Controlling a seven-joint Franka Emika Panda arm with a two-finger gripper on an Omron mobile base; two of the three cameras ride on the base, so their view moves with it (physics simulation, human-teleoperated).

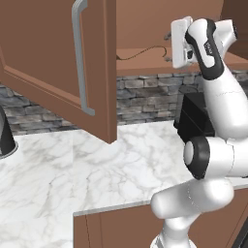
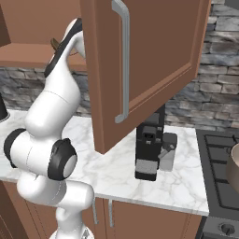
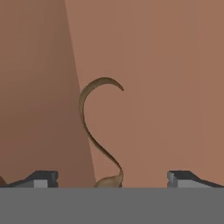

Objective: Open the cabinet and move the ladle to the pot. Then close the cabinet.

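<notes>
**Inside the open cabinet: one ladle, fingers spread wide and empty**

From the left base view, one cabinet [image 1: 145, 29] shows with one door [image 1: 58, 63] swung open at 10 o'clock, carrying one silver bar handle [image 1: 80, 58]. One thin ladle [image 1: 143, 52] lies on the cabinet shelf, just at 9 o'clock of the gripper [image 1: 168, 46], which reaches in at shelf height. One marble counter [image 1: 72, 174] spreads below, and one black coffee machine [image 1: 193, 116] stands behind the arm.

From the right base view, the other door [image 2: 149, 60] hangs open with its own bar handle [image 2: 123, 60]; the coffee machine [image 2: 149, 149] stands beneath it. One pot [image 2: 233, 168] sits on the stove [image 2: 219, 177] at 3 o'clock, cut by the edge.

From the hand view, the ladle [image 3: 94, 122] curves up between two fingertips [image 3: 41, 178], set far apart and gripping nothing.
</notes>
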